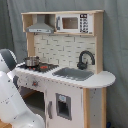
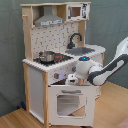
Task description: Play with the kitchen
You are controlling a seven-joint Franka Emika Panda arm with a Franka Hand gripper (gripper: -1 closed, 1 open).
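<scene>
One risk: my fingers (image 2: pixel 71 78), spread or pinching I cannot tell, sit at the top of the oven door, just below the kitchen (image 2: pixel 55 60) knob panel; a hard push could rock it.

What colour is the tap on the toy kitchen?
Black. The tap shows best in the first exterior view.

My arm (image 2: pixel 107 70), at the right of the second exterior view, wears smooth white rounded shells joined by dark grey-black segments, with a small blue dot on one round joint cap. In the first exterior view my bulky white casing (image 1: pixel 12 102) fills the lower left, trimmed with grey.
</scene>
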